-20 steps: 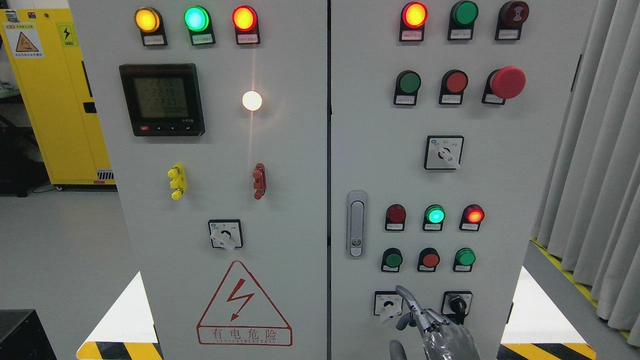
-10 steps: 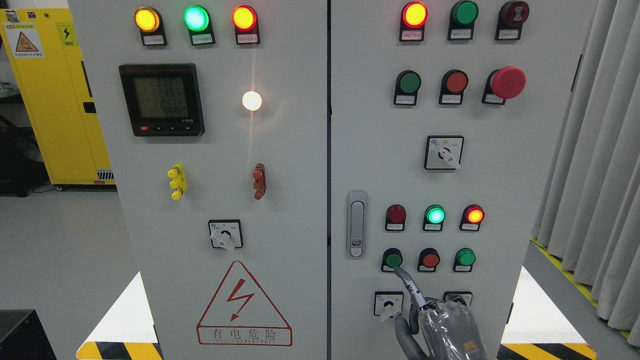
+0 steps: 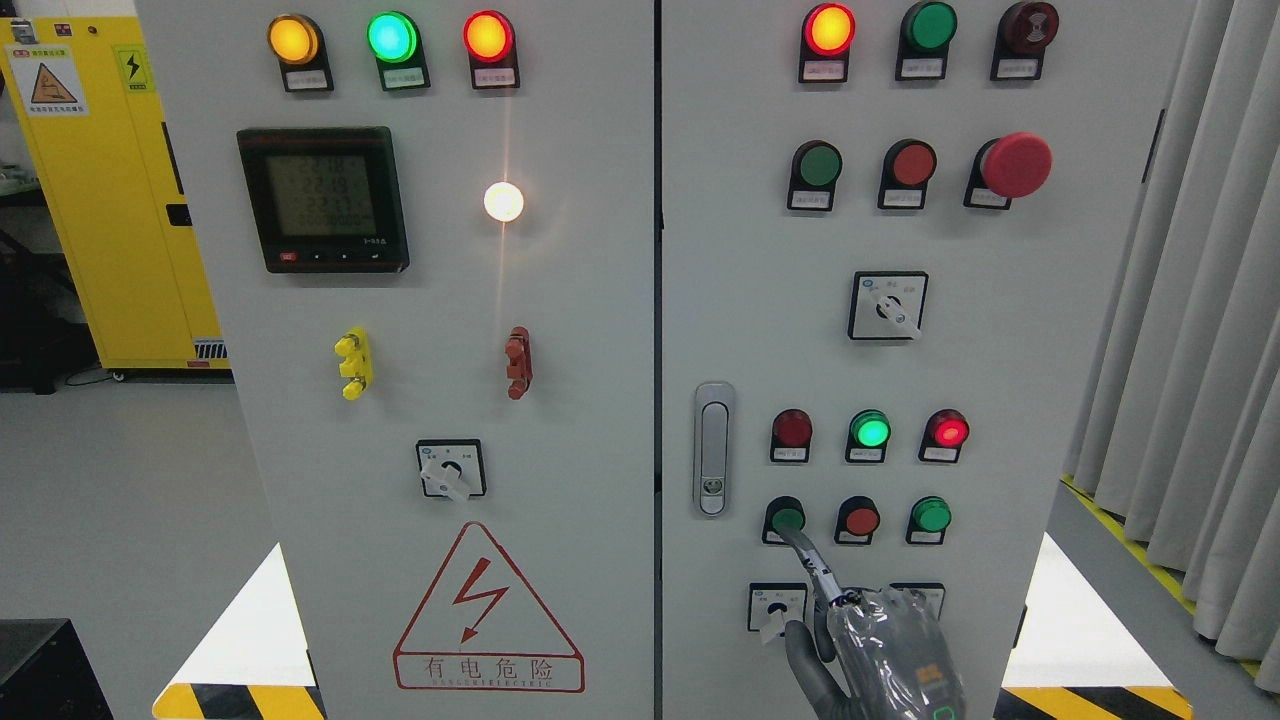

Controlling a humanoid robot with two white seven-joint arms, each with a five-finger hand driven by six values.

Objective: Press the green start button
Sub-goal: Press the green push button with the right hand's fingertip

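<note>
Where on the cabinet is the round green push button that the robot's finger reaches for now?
In the head view, the round green push button sits low on the right door, leftmost of its row, beside a red button.

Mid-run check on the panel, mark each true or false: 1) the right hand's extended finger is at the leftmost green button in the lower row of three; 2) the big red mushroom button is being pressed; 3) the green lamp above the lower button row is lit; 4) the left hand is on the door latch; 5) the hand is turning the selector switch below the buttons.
1) True. The right hand points one finger up to the leftmost green button, its tip at the button's lower edge.
2) False. The red mushroom button sits at upper right, untouched.
3) True. The green lamp glows.
4) False. No left hand shows; the door latch is untouched.
5) False. The selector switch lies beside the hand, not gripped.
</note>
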